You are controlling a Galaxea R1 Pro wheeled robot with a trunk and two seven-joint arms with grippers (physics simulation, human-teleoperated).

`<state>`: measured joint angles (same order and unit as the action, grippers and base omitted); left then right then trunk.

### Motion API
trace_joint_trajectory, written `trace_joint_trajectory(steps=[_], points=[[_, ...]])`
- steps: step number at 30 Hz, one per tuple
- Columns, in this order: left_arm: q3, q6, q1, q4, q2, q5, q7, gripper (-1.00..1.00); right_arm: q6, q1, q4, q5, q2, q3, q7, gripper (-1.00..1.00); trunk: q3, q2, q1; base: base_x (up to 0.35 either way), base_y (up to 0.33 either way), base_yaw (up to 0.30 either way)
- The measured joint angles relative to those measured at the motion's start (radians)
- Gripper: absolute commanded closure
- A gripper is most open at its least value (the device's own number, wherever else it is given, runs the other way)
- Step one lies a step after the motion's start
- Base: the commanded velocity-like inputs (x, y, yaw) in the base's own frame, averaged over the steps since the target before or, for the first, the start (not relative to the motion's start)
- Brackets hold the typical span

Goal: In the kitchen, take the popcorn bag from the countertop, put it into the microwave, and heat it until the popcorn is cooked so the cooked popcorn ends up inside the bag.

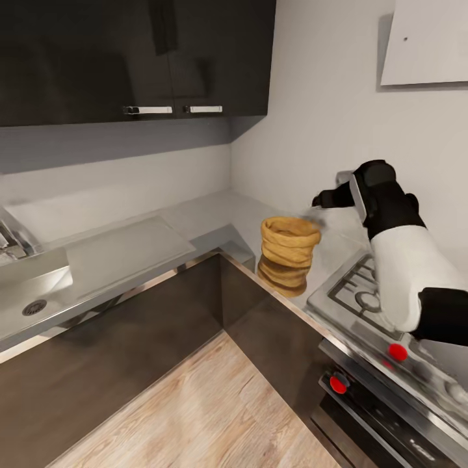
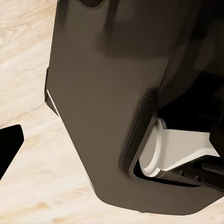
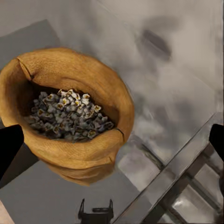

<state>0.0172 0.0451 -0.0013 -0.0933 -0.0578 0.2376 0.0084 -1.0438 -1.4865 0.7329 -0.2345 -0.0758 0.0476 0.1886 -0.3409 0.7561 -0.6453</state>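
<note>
The popcorn bag (image 1: 288,255), a tan crumpled sack with a rolled rim, stands upright on the grey countertop (image 1: 208,218) at the inner corner, beside the hob. In the right wrist view the bag (image 3: 88,154) is open-topped, with whitish speckled popcorn (image 3: 70,114) inside. My right gripper (image 1: 320,211) hovers open just above and behind the bag's rim. In its own view, the right gripper (image 3: 113,142) has its fingertips spread to the picture's two edges and holds nothing. One dark fingertip (image 2: 9,142) of my left gripper hangs over the wooden floor beside my base. The microwave is out of view.
A ridged gas hob (image 1: 364,292) lies right of the bag, above an oven front with red knobs (image 1: 338,383). A steel sink (image 1: 32,286) sits at the far left. Dark upper cabinets (image 1: 130,58) hang over the counter. Wooden floor (image 1: 208,403) lies below.
</note>
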Motion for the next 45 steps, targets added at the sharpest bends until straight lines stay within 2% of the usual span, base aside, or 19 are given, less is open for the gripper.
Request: trace_joint_trajectory(steps=[1,3,8,17,24,36,37,39,40,42,45], points=[[0.000,0.000,0.000,0.000,0.000,0.000,0.000,-1.00,0.000,-0.010,-0.006,-0.005,-0.023,0.000,0.000,-1.00,0.000,0.000,0.000,0.000,0.000,0.000],[0.000,0.000,0.000,0.000,0.000,0.000,0.000,-1.00,0.000,-0.015,-0.010,-0.001,-0.037,-0.002,0.000,-1.00,0.000,0.000,0.000,0.000,-0.050,0.000],[0.000,0.000,0.000,0.000,0.001,0.000,0.000,-1.00,-0.001,-0.018,-0.005,-0.008,-0.046,-0.012,0.002,-1.00,0.000,0.000,0.000,0.032,-0.228,0.000],[0.000,0.000,0.000,0.000,0.004,0.001,0.001,-1.00,0.000,-0.018,-0.006,-0.003,-0.045,-0.011,0.005,-1.00,0.000,0.000,0.000,0.080,-0.251,0.000],[0.000,0.000,0.000,0.000,0.004,0.001,0.001,-1.00,0.000,-0.018,-0.007,-0.001,-0.033,-0.009,0.007,-1.00,0.000,0.000,0.000,0.069,-0.025,0.000],[0.000,0.000,0.000,0.000,0.005,0.001,0.000,-1.00,0.000,-0.013,-0.022,0.009,-0.023,-0.011,0.014,-1.00,0.000,0.000,0.000,0.281,0.000,0.000],[0.000,0.000,0.000,0.000,0.005,0.001,0.000,-1.00,0.000,-0.011,-0.022,0.009,-0.021,-0.012,0.014,-1.00,0.000,0.000,0.000,0.273,0.000,0.000],[0.000,0.000,0.000,0.000,0.004,0.001,0.000,-1.00,0.000,-0.009,-0.022,0.010,0.002,-0.012,0.015,-1.00,0.000,0.000,0.000,0.251,0.000,0.000],[0.000,0.000,0.000,0.000,0.004,0.001,0.000,-1.00,0.000,-0.008,-0.022,0.013,0.023,-0.012,0.015,-1.00,0.000,0.000,0.000,0.231,0.000,0.000],[0.000,0.000,0.000,0.000,0.004,0.001,0.000,-1.00,0.000,-0.007,-0.022,0.010,0.042,-0.013,0.015,-1.00,0.000,0.000,0.000,0.208,0.000,0.000],[0.000,0.000,0.000,0.000,0.004,0.001,0.000,-1.00,0.000,0.012,-0.022,0.010,0.053,-0.013,0.019,-1.00,0.000,0.000,0.000,0.119,0.000,0.000]])
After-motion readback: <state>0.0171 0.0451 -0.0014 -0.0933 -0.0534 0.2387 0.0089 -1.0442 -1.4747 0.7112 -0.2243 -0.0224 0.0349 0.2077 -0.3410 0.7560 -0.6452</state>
